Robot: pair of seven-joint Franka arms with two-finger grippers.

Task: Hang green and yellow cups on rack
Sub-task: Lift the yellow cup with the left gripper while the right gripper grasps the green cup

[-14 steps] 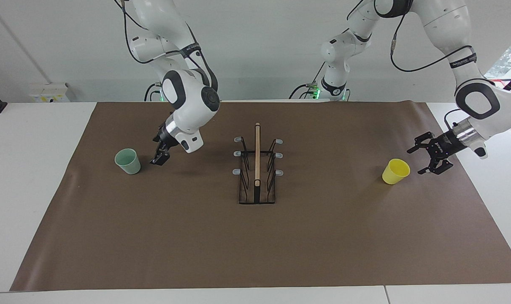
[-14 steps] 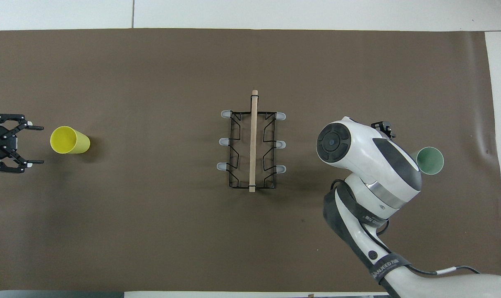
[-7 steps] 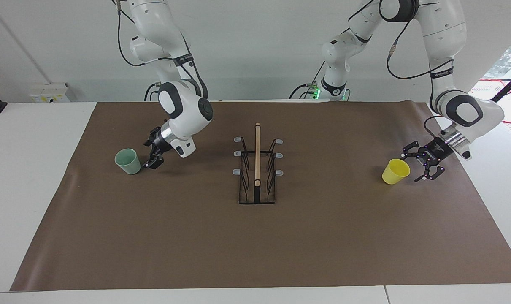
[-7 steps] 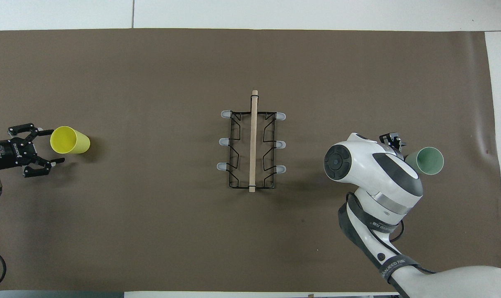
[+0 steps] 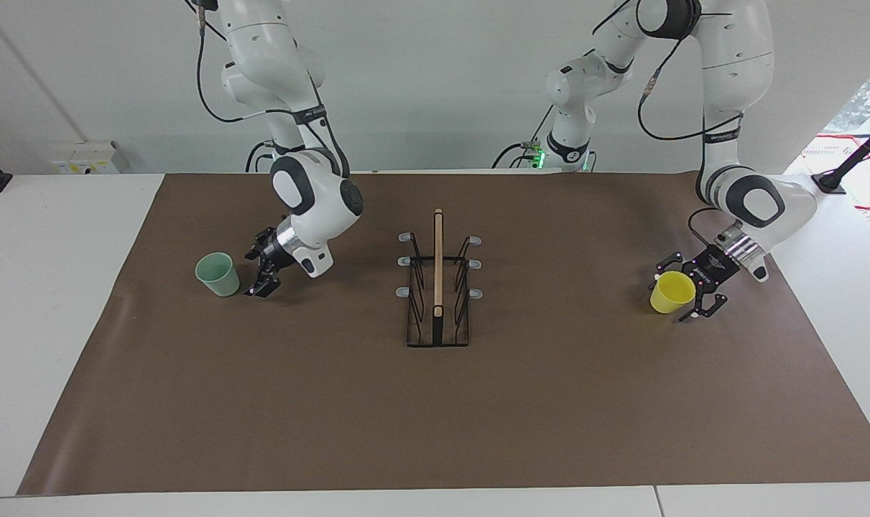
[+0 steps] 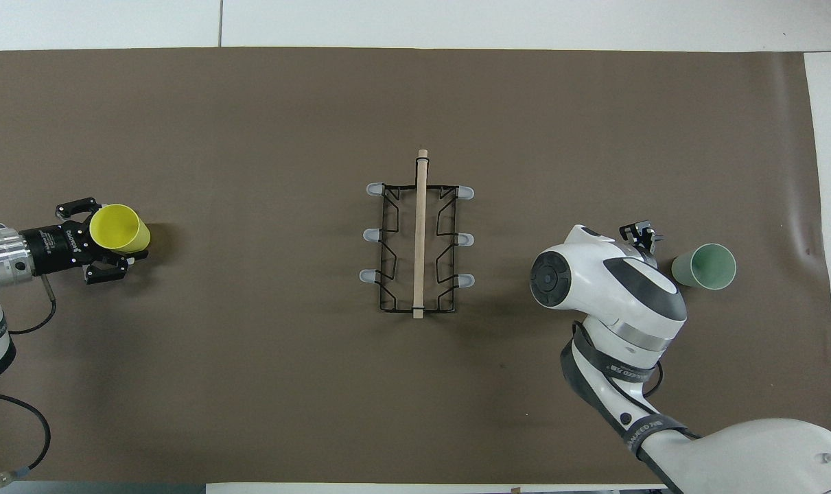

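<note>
The pale green cup stands upright on the brown mat toward the right arm's end of the table; it also shows in the overhead view. My right gripper is open, low beside this cup on the rack's side, apart from it; in the overhead view only its tip shows past the wrist. The yellow cup stands upright toward the left arm's end. My left gripper is open, with one finger on each side of the yellow cup. The black wire rack stands mid-mat with nothing on its prongs.
The brown mat covers most of the white table. A white socket box sits at the wall by the right arm's end. The right arm's wrist hangs over the mat between the rack and the green cup.
My left gripper has moved in from the table's end and now has its fingers on both sides of the yellow cup. My right gripper has drawn closer to the green cup. Neither cup has moved.
</note>
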